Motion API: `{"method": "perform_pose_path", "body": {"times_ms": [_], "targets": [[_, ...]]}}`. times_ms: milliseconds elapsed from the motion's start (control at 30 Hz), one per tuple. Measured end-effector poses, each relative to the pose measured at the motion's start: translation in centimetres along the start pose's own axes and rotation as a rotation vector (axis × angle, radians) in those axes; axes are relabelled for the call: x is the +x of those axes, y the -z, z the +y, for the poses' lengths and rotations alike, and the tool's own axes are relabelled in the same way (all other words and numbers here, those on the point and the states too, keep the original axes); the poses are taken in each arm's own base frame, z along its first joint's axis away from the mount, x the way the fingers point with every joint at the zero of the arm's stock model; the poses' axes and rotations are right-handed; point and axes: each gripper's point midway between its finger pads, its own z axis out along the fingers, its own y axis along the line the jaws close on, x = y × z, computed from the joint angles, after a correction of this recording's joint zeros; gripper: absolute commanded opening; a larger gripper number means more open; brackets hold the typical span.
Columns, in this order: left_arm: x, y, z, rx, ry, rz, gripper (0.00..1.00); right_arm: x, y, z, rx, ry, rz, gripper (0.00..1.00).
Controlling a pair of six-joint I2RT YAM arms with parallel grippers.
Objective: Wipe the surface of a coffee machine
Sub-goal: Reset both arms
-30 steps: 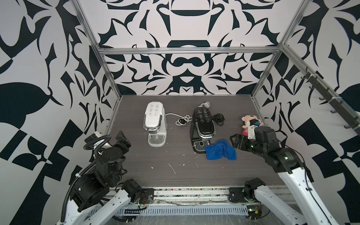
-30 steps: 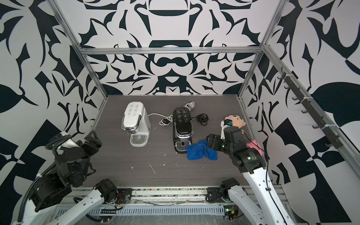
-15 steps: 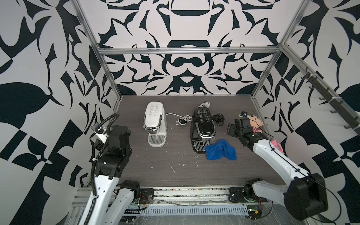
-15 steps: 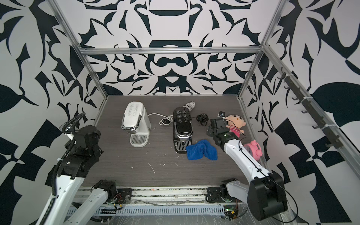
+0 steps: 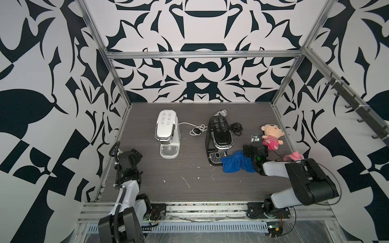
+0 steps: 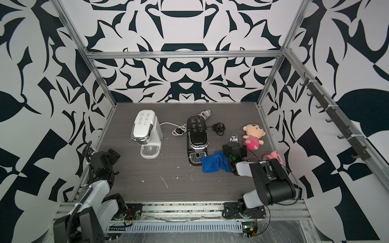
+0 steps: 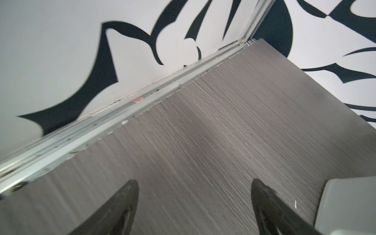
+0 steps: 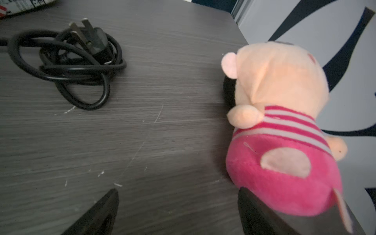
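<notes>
Right gripper (image 8: 177, 191): jaws wide, empty, one finger just beside the plush doll (image 8: 284, 122), with the coiled cord (image 8: 67, 61) ahead. Hazard: moving forward would likely shove or snag the doll, while the blue cloth (image 5: 236, 164) lies ungrasped beside the wrist, against the black coffee machine (image 5: 220, 136). Arm low, elbow folded. Left gripper (image 7: 195, 183): wide, empty, over bare table (image 7: 223, 122); arm tucked.

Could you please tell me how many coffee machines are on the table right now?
2. A white coffee machine stands on the left part of the table; a black coffee machine stands to its right, with the blue cloth against its base. None appears hidden.
</notes>
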Motion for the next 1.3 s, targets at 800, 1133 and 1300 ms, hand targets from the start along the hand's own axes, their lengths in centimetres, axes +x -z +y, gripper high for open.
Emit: {"method": "perform_pose_path", "body": {"times_ms": [800, 1133, 1300], "targets": [[0.5, -4.2, -10.4, 0.474, -0.206, -0.052, 0.99, -2.0, -0.7, -1.7, 0.026, -0.098, -0.118, 1.0], [1.5, -4.8, -13.4, 0.513, -0.315, 0.015, 0.99, -2.0, -0.8, -1.7, 0.026, -0.098, -0.118, 1.0], [2.1, -4.9, -13.4, 0.498, -0.341, 0.034, 0.99, -2.0, -0.8, -1.7, 0.026, -0.098, -0.118, 1.0]]}}
